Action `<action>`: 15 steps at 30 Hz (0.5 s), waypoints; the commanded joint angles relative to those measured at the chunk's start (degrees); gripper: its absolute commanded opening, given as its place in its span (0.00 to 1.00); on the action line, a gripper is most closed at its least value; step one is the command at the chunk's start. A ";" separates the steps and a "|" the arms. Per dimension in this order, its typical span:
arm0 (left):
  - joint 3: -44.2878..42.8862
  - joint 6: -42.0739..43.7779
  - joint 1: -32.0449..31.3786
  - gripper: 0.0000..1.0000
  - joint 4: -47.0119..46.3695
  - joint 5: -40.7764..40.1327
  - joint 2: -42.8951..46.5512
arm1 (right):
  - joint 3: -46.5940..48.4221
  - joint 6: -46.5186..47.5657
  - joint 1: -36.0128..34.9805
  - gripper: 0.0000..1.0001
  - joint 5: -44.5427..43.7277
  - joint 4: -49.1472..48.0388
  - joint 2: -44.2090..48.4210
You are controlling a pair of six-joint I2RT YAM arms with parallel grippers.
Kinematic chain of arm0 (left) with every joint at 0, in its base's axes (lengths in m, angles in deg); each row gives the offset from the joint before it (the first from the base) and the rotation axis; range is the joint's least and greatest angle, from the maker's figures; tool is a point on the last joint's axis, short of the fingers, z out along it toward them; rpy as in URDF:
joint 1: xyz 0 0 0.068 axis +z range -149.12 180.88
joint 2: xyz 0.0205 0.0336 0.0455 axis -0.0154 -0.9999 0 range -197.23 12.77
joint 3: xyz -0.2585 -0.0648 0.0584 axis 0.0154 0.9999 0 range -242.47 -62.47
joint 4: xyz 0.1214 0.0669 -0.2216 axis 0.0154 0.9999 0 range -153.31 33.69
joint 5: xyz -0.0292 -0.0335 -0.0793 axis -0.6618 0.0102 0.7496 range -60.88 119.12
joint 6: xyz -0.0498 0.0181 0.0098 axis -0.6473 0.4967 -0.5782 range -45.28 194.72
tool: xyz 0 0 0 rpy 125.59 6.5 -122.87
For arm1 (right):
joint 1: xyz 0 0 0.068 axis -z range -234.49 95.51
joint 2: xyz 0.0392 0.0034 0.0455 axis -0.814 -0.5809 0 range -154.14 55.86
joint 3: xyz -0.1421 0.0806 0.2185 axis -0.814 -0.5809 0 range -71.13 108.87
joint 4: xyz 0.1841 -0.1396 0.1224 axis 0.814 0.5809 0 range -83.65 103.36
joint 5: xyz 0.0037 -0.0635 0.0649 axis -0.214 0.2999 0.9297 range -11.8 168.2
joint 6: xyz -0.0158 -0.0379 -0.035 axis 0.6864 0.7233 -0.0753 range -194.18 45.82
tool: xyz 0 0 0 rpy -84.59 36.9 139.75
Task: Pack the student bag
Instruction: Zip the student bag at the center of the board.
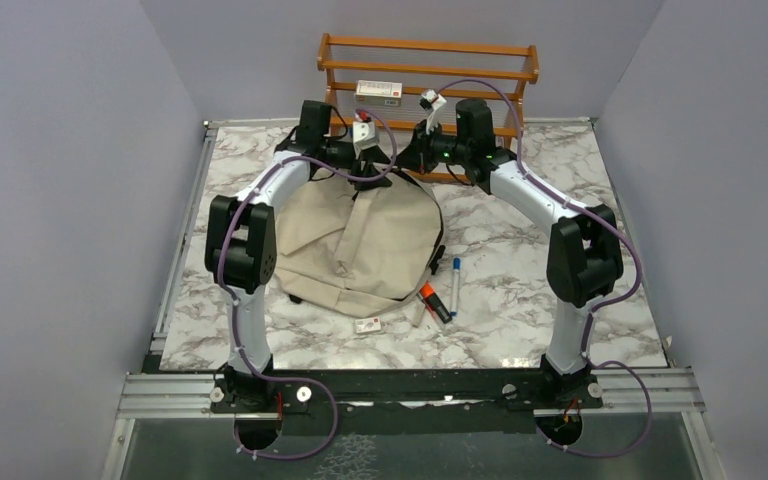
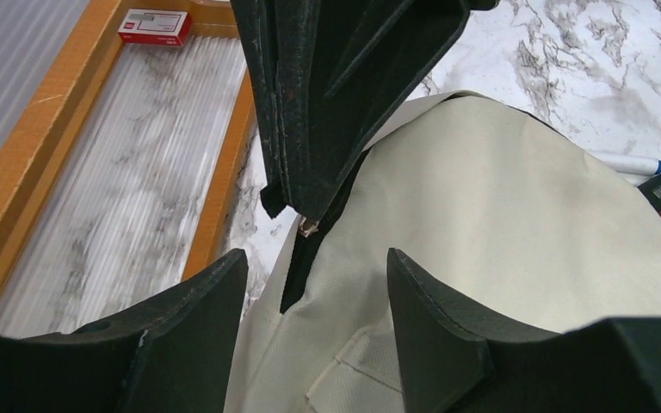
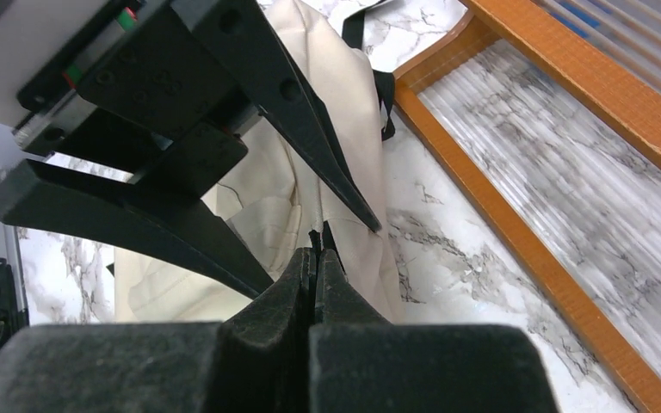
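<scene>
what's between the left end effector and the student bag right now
Nothing visible. The left end effector hangs open directly over the student bag, with only air between its fingers and the cream fabric. The right end effector is close by, pinched shut on the bag's black zipper edge, beside that path rather than across it.

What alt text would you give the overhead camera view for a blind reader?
Two white-and-black robot arms meet over the far edge of a cream backpack lying on a marble table. Markers lie beside it; a wooden rack stands behind.
</scene>
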 commanded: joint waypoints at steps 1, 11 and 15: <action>-3.11 0.71 -0.56 0.59 0.65 -0.16 -2.43 | 1.70 0.50 0.26 0.00 2.59 -1.15 3.32; -3.24 0.67 -0.12 0.40 0.99 -4.14 -2.42 | 0.90 1.92 0.25 0.00 -1.61 0.29 4.42; -3.63 0.67 0.43 0.27 1.60 -4.49 -2.38 | 0.91 2.62 0.26 0.00 -3.92 2.36 5.27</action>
